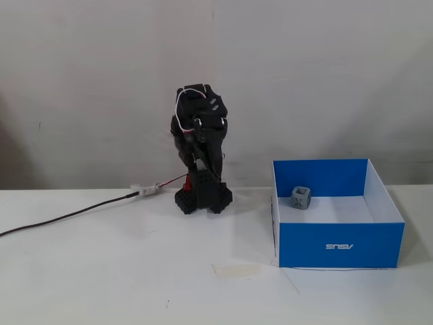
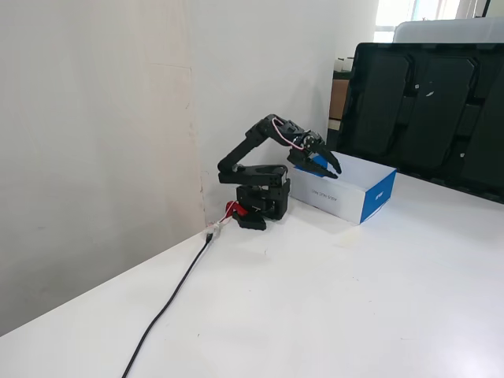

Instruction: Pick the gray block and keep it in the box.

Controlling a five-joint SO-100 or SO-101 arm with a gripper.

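The gray block [image 1: 301, 198] sits on the white floor inside the blue box [image 1: 338, 245], near its back left corner. The box stands on the white table to the right of the arm in a fixed view. In the other fixed view the box [image 2: 376, 198] lies behind the arm, and the block is hidden by its walls. My gripper [image 2: 335, 172] hangs in the air beside the box's near end, with its jaws apart and nothing between them. In the front-facing fixed view the gripper [image 1: 206, 159] points toward the camera, left of the box.
A black cable [image 1: 67, 215] runs left from the arm's base across the table; it also shows in the side fixed view [image 2: 169, 303]. A patch of tape [image 1: 235, 269] lies on the table in front. A dark monitor [image 2: 425, 102] stands behind the box.
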